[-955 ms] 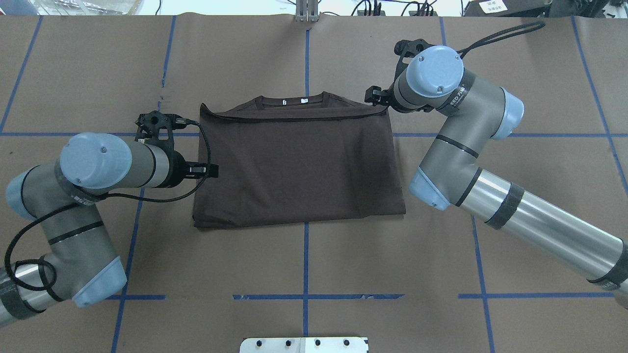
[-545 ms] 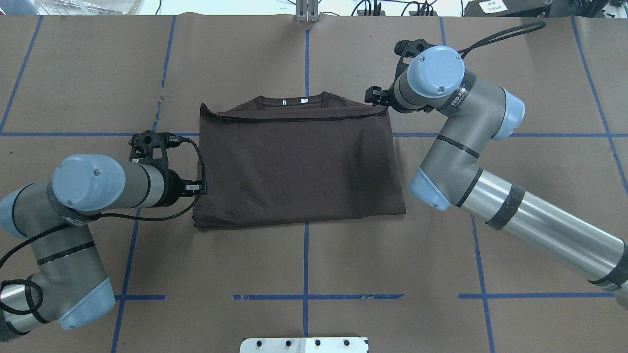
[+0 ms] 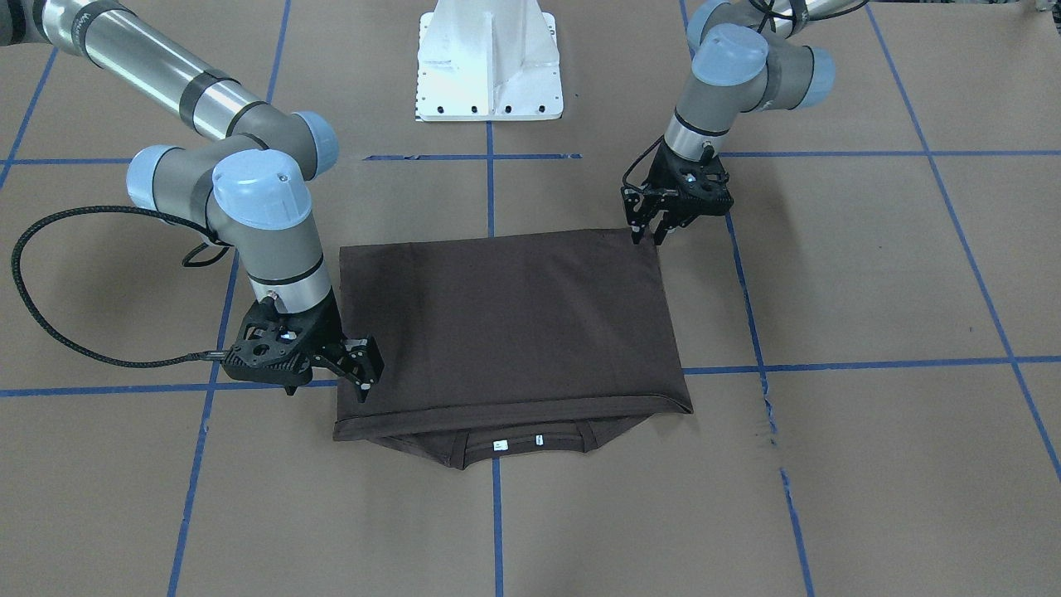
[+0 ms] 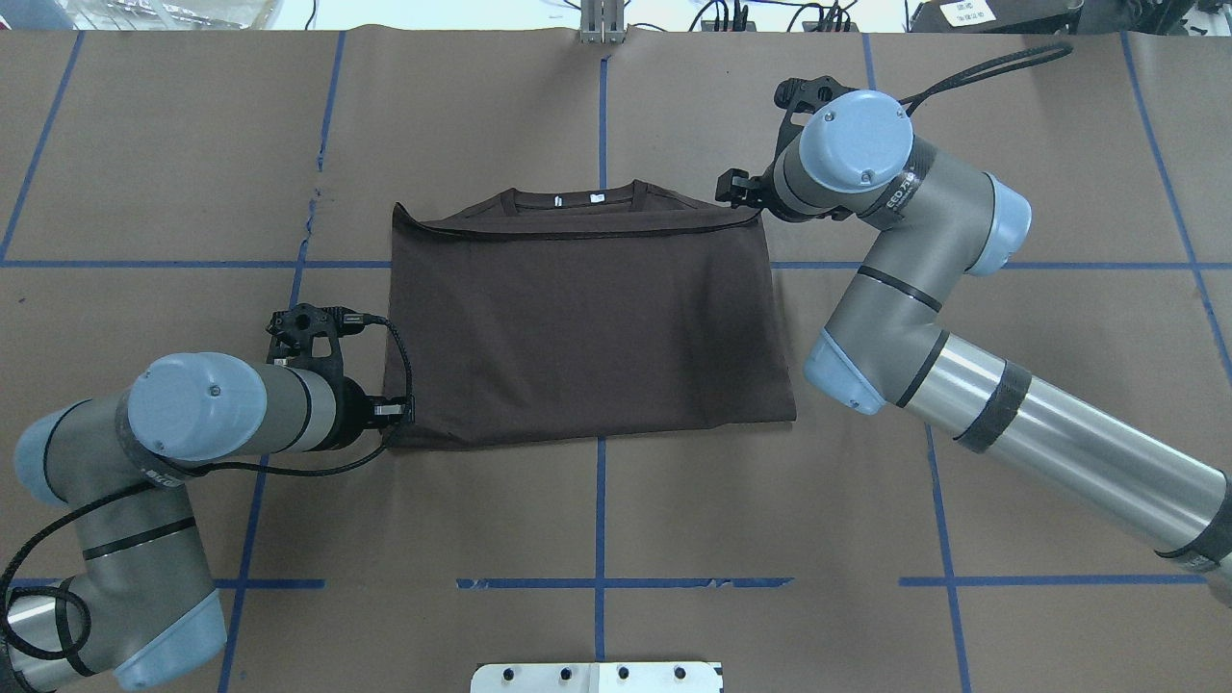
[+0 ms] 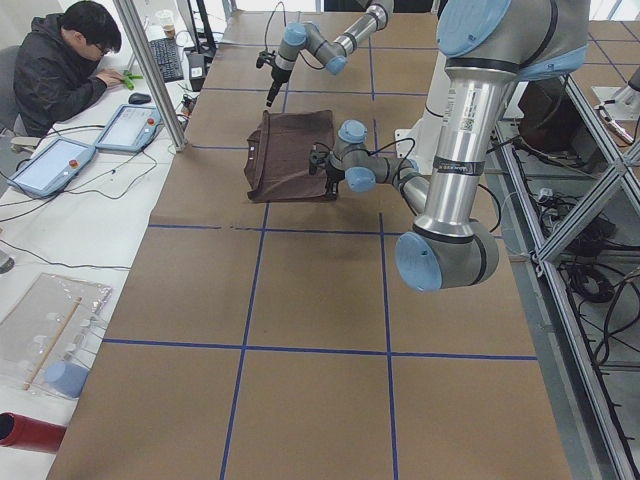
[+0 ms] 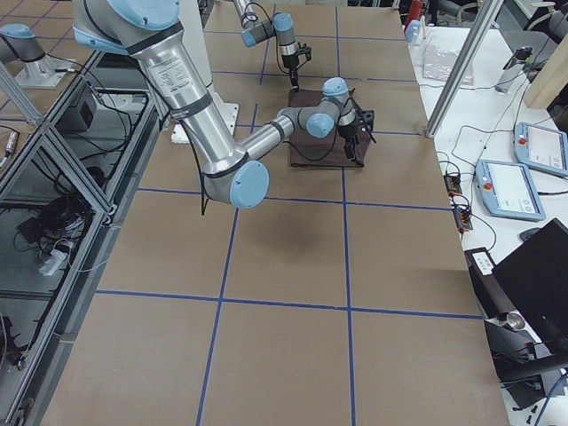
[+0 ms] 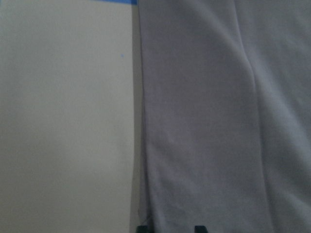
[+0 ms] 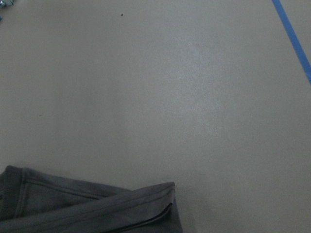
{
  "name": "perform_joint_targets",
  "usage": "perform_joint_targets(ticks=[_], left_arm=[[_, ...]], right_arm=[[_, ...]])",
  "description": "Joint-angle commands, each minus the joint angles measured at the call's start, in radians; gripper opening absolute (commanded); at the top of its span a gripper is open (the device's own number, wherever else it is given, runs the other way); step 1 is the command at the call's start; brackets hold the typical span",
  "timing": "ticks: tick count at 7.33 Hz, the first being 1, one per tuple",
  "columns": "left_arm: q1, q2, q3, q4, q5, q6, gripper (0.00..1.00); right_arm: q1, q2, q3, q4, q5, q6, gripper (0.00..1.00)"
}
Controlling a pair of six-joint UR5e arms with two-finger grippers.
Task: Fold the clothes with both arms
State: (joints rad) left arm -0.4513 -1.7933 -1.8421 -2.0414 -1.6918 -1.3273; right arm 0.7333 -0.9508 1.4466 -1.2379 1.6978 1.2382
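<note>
The dark grey-brown T-shirt (image 4: pixel 587 327) lies folded into a flat rectangle at the table's middle. Its collar (image 4: pixel 576 199) with white tags is at the far edge, also seen in the front view (image 3: pixel 518 439). My left gripper (image 4: pixel 397 412) is open at the shirt's near-left corner, also seen in the front view (image 3: pixel 649 238). In the left wrist view its fingertips (image 7: pixel 142 228) straddle the shirt's edge (image 7: pixel 146 145). My right gripper (image 4: pixel 724 189) is open beside the far-right corner, also seen in the front view (image 3: pixel 365 377). The right wrist view shows that corner (image 8: pixel 87 208), with no fingers in frame.
Brown paper with blue tape lines (image 4: pixel 600 500) covers the table. The white base pedestal (image 3: pixel 489 62) stands at the robot's side. In the exterior left view an operator (image 5: pixel 60 60) sits at a side desk with tablets (image 5: pixel 50 165) beyond the table edge.
My left gripper has moved along the shirt's left edge toward the robot, from mid-edge to the near-left corner. The right arm and the shirt have not moved.
</note>
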Motion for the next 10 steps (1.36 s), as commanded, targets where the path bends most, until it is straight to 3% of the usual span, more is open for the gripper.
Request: perform_joint_targets(ticks=[1, 4, 8, 10], left_arm=[[0.009, 0.0, 0.001, 0.003, 0.012, -0.003, 0.44], [0.017, 0.0, 0.001, 0.003, 0.012, -0.003, 0.43], [0.026, 0.002, 0.001, 0.007, 0.04, -0.003, 0.0], [0.025, 0.006, 0.009, 0.009, 0.038, 0.017, 0.0]], right_arm=[[0.0, 0.001, 0.0, 0.0, -0.001, 0.001, 1.0], [0.0, 0.0, 0.0, 0.0, -0.001, 0.001, 1.0], [0.0, 0.0, -0.002, 0.0, -0.001, 0.0, 1.0], [0.0, 0.0, -0.002, 0.0, -0.001, 0.0, 1.0]])
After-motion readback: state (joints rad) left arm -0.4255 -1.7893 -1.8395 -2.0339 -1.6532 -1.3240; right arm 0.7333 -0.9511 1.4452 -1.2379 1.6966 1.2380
